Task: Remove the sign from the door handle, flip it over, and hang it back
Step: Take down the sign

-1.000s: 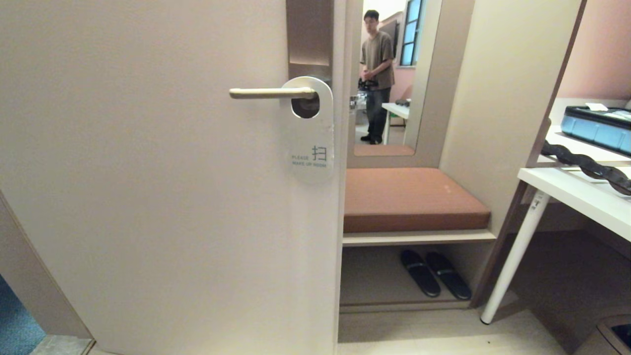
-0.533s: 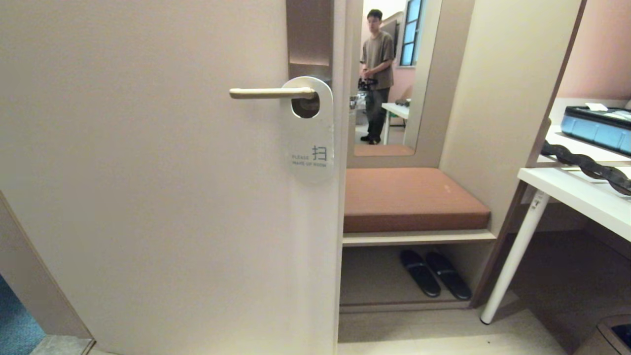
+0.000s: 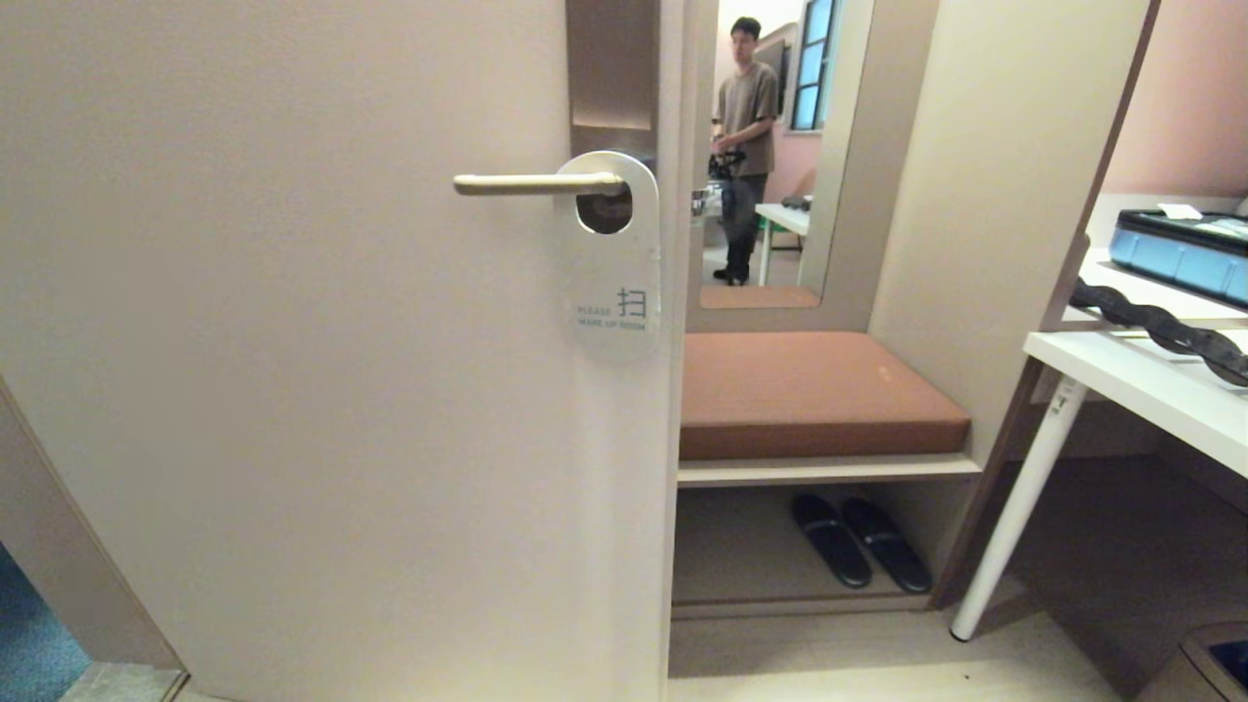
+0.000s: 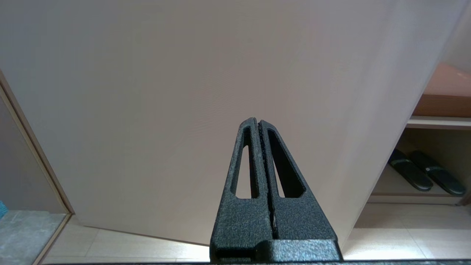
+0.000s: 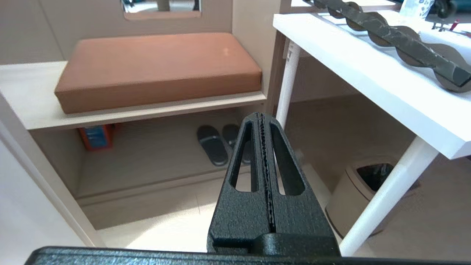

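The sign (image 3: pixel 614 273) hangs by its round hole on the door handle (image 3: pixel 531 183), white face outward, with a Chinese character and small text near its lower end. The handle is a slim pale lever on a tall brown plate (image 3: pixel 612 68) at the door's right edge. Neither gripper shows in the head view. My left gripper (image 4: pixel 257 123) is shut and empty, facing the bare lower part of the door. My right gripper (image 5: pixel 262 117) is shut and empty too, pointing toward the shelf under the bench, beside a white table leg.
Right of the door is a bench with a brown cushion (image 3: pixel 814 390) and dark slippers (image 3: pixel 858 541) under it. A white table (image 3: pixel 1150 390) with a leg (image 3: pixel 1014 517) stands at the right, a waste bin (image 5: pixel 362 195) beside it. A person (image 3: pixel 743 146) stands far behind.
The door, handle and sign have not moved. The person in the background has shifted slightly.
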